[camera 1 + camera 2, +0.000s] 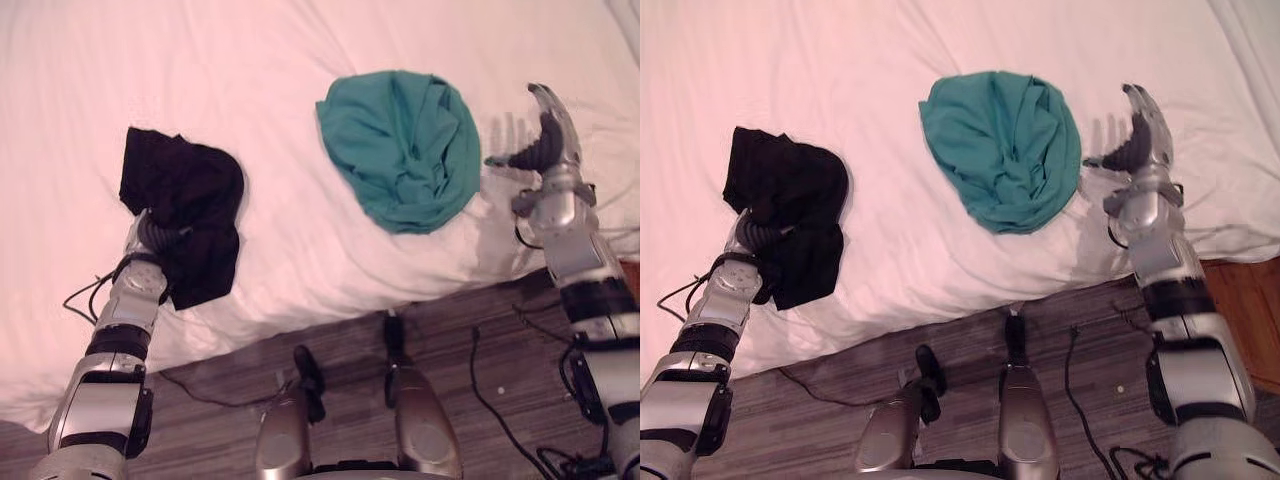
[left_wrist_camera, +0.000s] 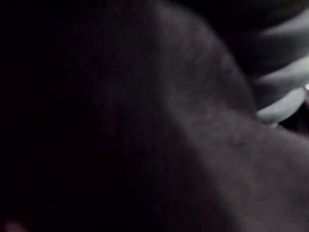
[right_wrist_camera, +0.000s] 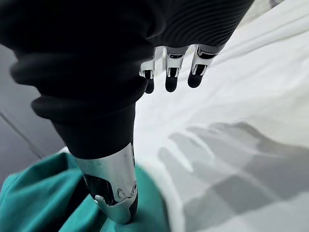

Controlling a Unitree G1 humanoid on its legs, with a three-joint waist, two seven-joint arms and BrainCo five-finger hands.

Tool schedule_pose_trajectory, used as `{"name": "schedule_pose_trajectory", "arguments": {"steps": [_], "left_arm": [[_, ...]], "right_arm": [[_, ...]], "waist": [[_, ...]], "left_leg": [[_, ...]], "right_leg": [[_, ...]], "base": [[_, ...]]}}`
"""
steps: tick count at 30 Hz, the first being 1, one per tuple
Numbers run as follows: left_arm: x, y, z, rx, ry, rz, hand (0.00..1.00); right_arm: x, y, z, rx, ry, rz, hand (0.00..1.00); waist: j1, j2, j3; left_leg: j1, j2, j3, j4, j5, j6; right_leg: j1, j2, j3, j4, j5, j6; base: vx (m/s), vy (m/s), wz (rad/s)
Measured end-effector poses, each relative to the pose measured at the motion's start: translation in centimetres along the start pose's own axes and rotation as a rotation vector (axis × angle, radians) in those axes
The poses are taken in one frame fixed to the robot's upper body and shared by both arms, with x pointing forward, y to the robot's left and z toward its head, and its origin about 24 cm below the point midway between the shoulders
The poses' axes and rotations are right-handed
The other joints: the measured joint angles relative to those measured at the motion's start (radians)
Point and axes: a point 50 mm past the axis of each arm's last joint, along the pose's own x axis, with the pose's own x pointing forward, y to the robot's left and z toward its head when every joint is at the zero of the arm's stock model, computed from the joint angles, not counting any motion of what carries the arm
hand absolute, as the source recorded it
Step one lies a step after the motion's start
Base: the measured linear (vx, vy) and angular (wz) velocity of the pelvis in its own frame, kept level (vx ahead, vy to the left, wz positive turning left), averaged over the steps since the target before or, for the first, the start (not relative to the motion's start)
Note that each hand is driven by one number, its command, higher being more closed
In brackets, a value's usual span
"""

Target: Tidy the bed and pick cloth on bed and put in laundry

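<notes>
White-sheeted bed (image 1: pixel 300 40): left hand (image 1: pixel 152 235) buried in crumpled black cloth (image 1: pixel 190 200), grasp indeterminable; right hand (image 1: pixel 545 152), fingers (image 1: pixel 556 108) straight, should gather the bunched teal cloth (image 1: pixel 405 150) fully.

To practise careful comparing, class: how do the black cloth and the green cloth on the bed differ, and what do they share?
The black cloth covers the left hand; the green cloth lies uncovered beside the open right hand. The black cloth looks long and folded; the green cloth is bunched into a rounder heap. Both are crumpled cloths on the white sheet.
</notes>
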Motion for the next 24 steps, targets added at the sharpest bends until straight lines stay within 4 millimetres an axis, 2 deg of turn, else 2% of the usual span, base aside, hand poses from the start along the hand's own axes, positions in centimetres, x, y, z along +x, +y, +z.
{"name": "schedule_pose_trajectory", "arguments": {"steps": [1, 2, 3, 7, 8, 13, 16, 21, 24], "left_arm": [[0.1, -0.2, 0.5, -0.014, -0.021, -0.004, 1.0], [0.1, -1.0, 1.3, -0.061, -0.06, -0.018, 1.0], [0.0, -1.6, 1.7, -0.082, -0.08, -0.033, 1.0], [-0.5, -3.5, 2.3, -0.149, -0.118, -0.075, 1.0], [-0.8, -4.0, 2.3, -0.158, -0.118, -0.087, 1.0], [-1.5, -5.0, 1.8, -0.174, -0.113, -0.11, 1.0], [-1.8, -5.4, 1.4, -0.176, -0.102, -0.119, 1.0], [-2.5, -6.3, 0.8, -0.189, -0.093, -0.137, 1.0], [-3.3, -7.2, 0.0, -0.203, -0.08, -0.16, 1.0]], "right_arm": [[0.1, 0.3, -0.1, -0.01, 0.007, 0.027, 0.0], [0.1, 1.4, -0.3, -0.029, 0.021, 0.1, 0.0], [-0.1, 1.9, -0.4, -0.037, 0.024, 0.134, 0.0], [-0.1, 1.9, -0.6, -0.034, 0.029, 0.132, 0.0], [-0.3, 2.3, -0.4, -0.024, 0.023, 0.133, 1.0], [-2.2, 5.5, 2.5, 0.11, -0.092, 0.175, 1.0], [-3.0, 7.0, 2.9, 0.139, -0.099, 0.214, 1.0], [-3.7, 8.1, 2.6, 0.126, -0.113, 0.278, 1.0], [-4.9, 10.1, 2.5, 0.288, -0.092, 0.396, 1.0]], "waist": [[0.006, 0.002, 0.0], [0.026, 0.005, 0.0], [0.029, 0.007, 0.001], [0.027, 0.017, 0.003], [0.027, 0.017, 0.003], [0.028, 0.017, 0.003], [0.027, 0.017, 0.003], [0.026, 0.017, 0.001], [0.027, 0.012, -0.028]], "left_leg": [[-0.005, -0.003, -0.002, -0.005, 0.0, 0.001], [-0.006, -0.013, -0.008, -0.023, -0.003, 0.004], [-0.009, -0.019, -0.017, -0.03, -0.004, 0.007], [-0.014, -0.048, -0.04, -0.028, -0.01, 0.02], [-0.008, -0.052, -0.041, -0.028, -0.01, 0.021], [-0.007, -0.053, -0.041, -0.03, -0.008, 0.023], [-0.001, -0.053, -0.042, -0.031, -0.007, 0.024], [0.039, -0.053, -0.044, -0.055, -0.004, 0.026], [0.055, -0.053, -0.048, -0.066, -0.004, 0.026]], "right_leg": [[0.0, -0.002, -0.001, -0.015, 0.011, 0.003], [0.001, -0.007, -0.002, -0.041, 0.034, 0.008], [0.003, -0.013, -0.008, -0.051, 0.044, 0.013], [0.016, -0.044, -0.022, -0.065, 0.065, 0.027], [0.022, -0.05, -0.021, -0.065, 0.067, 0.028], [0.026, -0.047, -0.019, -0.081, 0.079, 0.026], [0.035, -0.046, -0.021, -0.086, 0.08, 0.026], [0.075, -0.045, -0.025, -0.104, 0.08, 0.027], [0.103, -0.044, -0.031, -0.131, 0.083, 0.031]], "base": [[-0.13, 0.064, 0.01], [-0.12, 0.068, 0.11], [-0.14, 0.094, 0.16], [-0.09, 0.11, 0.17], [-0.06, 0.069, 0.02], [-0.02, 0.022, -0.04], [0.01, 0.005, 0.0], [0.05, 0.015, 0.02], [0.05, 0.009, 0.06]]}}
